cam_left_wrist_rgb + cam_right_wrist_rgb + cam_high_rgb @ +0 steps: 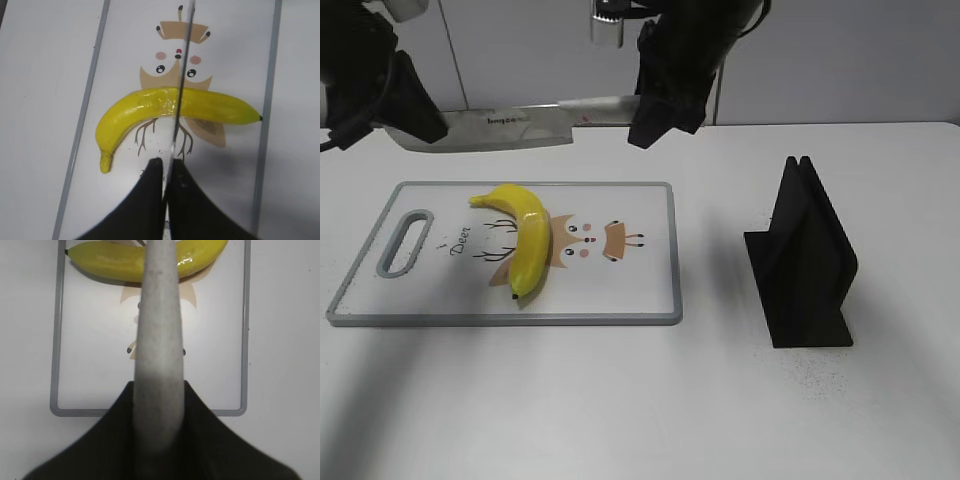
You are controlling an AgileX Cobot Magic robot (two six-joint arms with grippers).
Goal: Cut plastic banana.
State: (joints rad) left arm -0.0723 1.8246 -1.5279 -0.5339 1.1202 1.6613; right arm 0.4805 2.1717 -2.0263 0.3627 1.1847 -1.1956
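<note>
**A:** Banana (523,236) first, then: where did it lie?

**B:** It lay on the cutting board (650,300), which sat toward the left part of the white bench (620,400). Its stem pointed to the far left corner of the bench and its dark tip to the near edge. It covered part of the printed deer cartoon (588,243).

**A:** And the surroundings?

**B:** The bench was plain white and matte, with a pale grey wall behind its far edge. A black knife stand (807,260) stood upright toward the right edge, well apart from the board.

**A:** How did the fruit look?

**B:** It was glossy, bright yellow, curved and whole, with highlights along its back.

**A:** The arms?

**B:** A knife (510,127) hung level above the far edge. The right gripper (655,115) had its jaws closed on the grey handle (159,355). The left gripper (165,172) had its jaws pinched on the blade (181,85), which crossed above the fruit's middle in the left wrist view.
</note>
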